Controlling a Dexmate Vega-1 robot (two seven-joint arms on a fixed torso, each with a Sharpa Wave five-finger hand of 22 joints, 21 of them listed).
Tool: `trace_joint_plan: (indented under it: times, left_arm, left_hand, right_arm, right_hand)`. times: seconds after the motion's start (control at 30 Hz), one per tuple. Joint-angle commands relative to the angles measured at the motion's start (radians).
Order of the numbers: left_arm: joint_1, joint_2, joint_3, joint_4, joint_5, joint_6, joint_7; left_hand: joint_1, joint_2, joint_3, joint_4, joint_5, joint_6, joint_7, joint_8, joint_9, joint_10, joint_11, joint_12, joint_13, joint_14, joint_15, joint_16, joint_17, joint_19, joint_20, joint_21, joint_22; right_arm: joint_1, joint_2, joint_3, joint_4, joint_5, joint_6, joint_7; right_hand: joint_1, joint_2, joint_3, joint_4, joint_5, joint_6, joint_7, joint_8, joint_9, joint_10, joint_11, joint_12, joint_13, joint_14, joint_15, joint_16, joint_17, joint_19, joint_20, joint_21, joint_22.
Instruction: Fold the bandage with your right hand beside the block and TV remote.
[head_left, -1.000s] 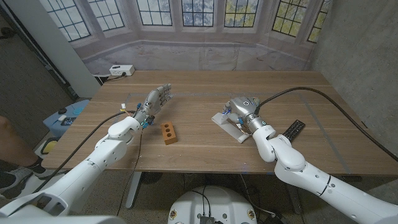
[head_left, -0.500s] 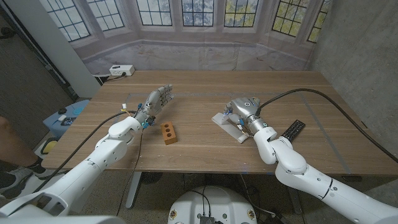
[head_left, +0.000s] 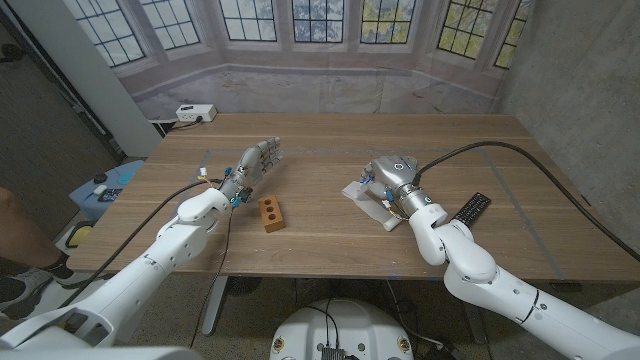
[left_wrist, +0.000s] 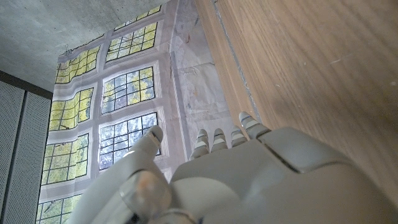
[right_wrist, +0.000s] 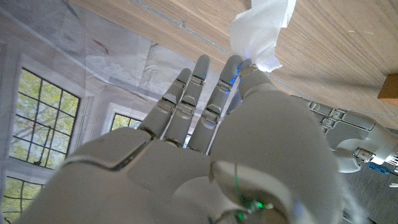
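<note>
Your right hand (head_left: 391, 174) has barely shifted, fingers closed, pinching the bandage's end. Fold barely advancing.

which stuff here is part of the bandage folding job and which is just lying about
Job: white bandage; right hand over it; orange-brown block and black TV remote as landmarks.

Lying about: white power strip at the far table edge; idle left hand.
</note>
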Motion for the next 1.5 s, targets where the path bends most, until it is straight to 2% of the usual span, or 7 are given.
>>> trace_joint_plan:
  times: [0.03, 0.8, 1.5]
  left_arm:
    - [0.003, -0.004, 0.002, -0.006, 0.005, -0.010, 0.005]
    - [0.011, 0.013, -0.005, -0.020, 0.003, -0.004, 0.005]
    - [0.016, 0.025, -0.009, -0.035, 0.004, 0.003, 0.009]
  left_hand:
    - [-0.001, 0.006, 0.004, -0.007, -0.003, 0.005, -0.001, -0.001, 0.001, 0.001, 0.005, -0.003, 0.003, 0.002, 0.006, -0.002, 0.001, 0.002, 0.008, 0.003, 0.005]
    - [-0.001, 0.006, 0.004, -0.009, -0.003, 0.004, -0.002, -0.001, 0.002, 0.001, 0.004, -0.003, 0.003, 0.003, 0.007, -0.001, 0.001, 0.001, 0.007, 0.003, 0.005]
    - [-0.002, 0.006, 0.004, -0.009, -0.003, 0.005, -0.004, -0.001, 0.002, 0.000, 0.006, -0.003, 0.003, 0.002, 0.007, -0.002, 0.001, 0.001, 0.008, 0.003, 0.005]
  right_arm:
    - [-0.027, 0.004, 0.011, -0.011, 0.005, -0.013, -0.006]
    - [-0.027, 0.012, -0.005, 0.029, 0.014, -0.020, -0.024]
    - [-0.056, -0.039, 0.008, -0.004, 0.015, -0.031, 0.013]
  right_hand:
    - [0.010, 0.003, -0.004, 0.003, 0.000, 0.009, -0.003, -0.005, 0.003, 0.005, -0.003, 0.004, 0.005, 0.010, -0.145, -0.004, 0.004, 0.007, -0.086, 0.004, 0.004]
    - [0.011, 0.007, -0.006, 0.004, 0.001, 0.004, -0.007, -0.009, 0.004, -0.007, -0.002, 0.000, 0.006, 0.011, -0.145, -0.009, 0.012, 0.003, -0.084, 0.002, 0.004]
    - [0.012, 0.010, -0.012, 0.005, 0.001, -0.009, -0.005, -0.015, 0.005, -0.021, -0.001, -0.003, 0.008, 0.002, -0.144, -0.019, 0.020, 0.002, -0.082, 0.002, 0.004]
